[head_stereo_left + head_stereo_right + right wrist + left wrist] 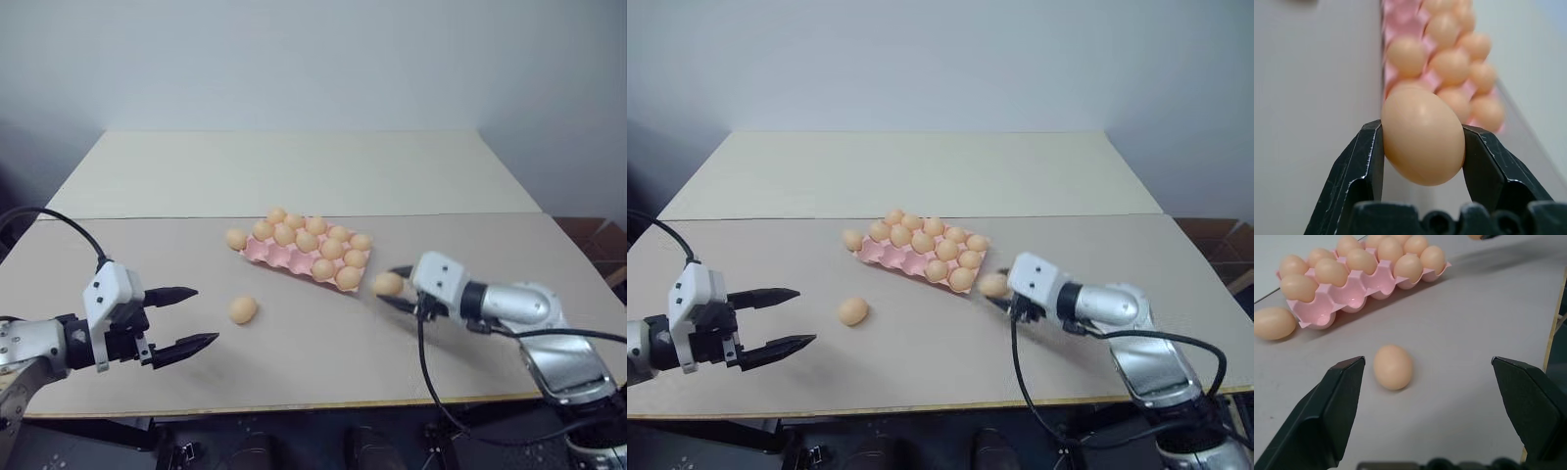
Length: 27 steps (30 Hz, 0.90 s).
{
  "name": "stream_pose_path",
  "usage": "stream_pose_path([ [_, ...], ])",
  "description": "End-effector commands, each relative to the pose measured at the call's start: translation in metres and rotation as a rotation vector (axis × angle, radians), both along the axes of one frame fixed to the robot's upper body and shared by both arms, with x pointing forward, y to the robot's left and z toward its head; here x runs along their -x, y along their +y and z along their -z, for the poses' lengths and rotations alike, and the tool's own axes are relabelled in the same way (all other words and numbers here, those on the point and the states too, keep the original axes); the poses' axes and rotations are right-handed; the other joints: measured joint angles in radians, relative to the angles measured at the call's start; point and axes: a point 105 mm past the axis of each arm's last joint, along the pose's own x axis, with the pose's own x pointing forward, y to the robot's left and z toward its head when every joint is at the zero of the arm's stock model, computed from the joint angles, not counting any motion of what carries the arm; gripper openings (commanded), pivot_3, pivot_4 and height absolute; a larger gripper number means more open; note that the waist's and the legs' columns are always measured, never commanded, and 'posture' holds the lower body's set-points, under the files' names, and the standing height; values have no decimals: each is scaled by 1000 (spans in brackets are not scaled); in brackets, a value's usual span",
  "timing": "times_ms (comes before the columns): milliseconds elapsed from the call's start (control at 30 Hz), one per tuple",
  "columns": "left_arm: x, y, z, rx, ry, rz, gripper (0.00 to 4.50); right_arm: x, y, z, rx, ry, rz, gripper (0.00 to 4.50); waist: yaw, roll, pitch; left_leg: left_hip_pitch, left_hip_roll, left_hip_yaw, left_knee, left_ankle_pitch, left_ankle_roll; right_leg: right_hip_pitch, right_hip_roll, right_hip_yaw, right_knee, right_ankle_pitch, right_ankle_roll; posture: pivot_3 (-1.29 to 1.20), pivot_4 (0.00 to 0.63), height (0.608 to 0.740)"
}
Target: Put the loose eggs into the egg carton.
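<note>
While the right gripper [1422,147] has its jaws pinching one egg [1422,142] from both sides, that egg sits squarely between them, lifted off the desk [323,362] just beside the near right corner of the egg carton [294,257], long axis running roughly along the jaws. Left gripper [186,318] hovers with jaws spread wide, nothing in them. Another loose egg [243,309] lies on the desk just ahead of those jaws, a bit toward one side, long axis pointing roughly away from them. One more egg [235,239] rests touching the carton's near left corner.
</note>
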Motion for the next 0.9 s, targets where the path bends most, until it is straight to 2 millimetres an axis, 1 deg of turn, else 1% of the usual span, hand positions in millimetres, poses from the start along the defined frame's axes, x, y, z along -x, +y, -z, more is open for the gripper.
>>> stream_pose_path([
  [33,1,0,-6,11,-33,2,4500,-4,31,-17,-58,-60,-83,2432,1,0,0,0,0,0,0,0,0,0,1,0,0,0,0,0,150,740],
  [133,1,0,-6,12,-34,-10,4500,-20,59,-14,-53,-87,-115,2432,2,0,0,0,1,-1,0,0,0,0,1,-1,0,0,0,0,150,740],
  [200,4,0,-4,13,-32,-21,4500,-30,72,-11,-28,-109,-123,2432,2,0,0,-2,0,0,0,0,0,-1,1,0,0,0,-1,0,150,740],
  [400,8,1,1,19,-27,-50,4500,-54,90,7,31,-127,-111,2432,6,-1,0,-5,-2,0,0,0,0,-1,-3,-1,-3,8,-2,0,150,740],
  [567,12,0,4,22,-10,-63,4500,-60,99,13,29,-135,-120,2432,3,-1,0,-4,-1,0,0,0,0,-1,-2,-2,-2,7,-2,0,150,740],
  [667,12,0,4,22,-7,-67,4500,-65,104,13,27,-174,-112,2432,1,-1,0,-3,-1,0,0,0,0,-1,-1,-1,-1,7,-2,0,150,740],
  [700,12,0,4,21,-8,-67,4500,-66,105,10,10,-190,-109,2855,1,-1,0,-3,-1,0,0,0,0,-1,-1,-1,-1,7,-2,0,150,740],
  [733,12,0,4,21,-7,-67,4500,-68,106,8,-9,-198,-100,2993,0,-1,0,-2,-1,0,0,0,0,-1,-1,-1,0,7,-2,0,150,740],
  [867,12,1,4,19,-7,-67,4500,-69,107,2,-26,-215,-106,4403,-1,-1,0,-2,-1,0,0,0,0,-1,-1,-1,0,7,-2,0,150,740],
  [900,12,1,4,19,-7,-67,4500,-68,106,1,-29,-218,-108,4480,-1,-1,0,-2,-1,0,0,0,0,-1,-1,-1,0,7,-3,0,150,740],
])
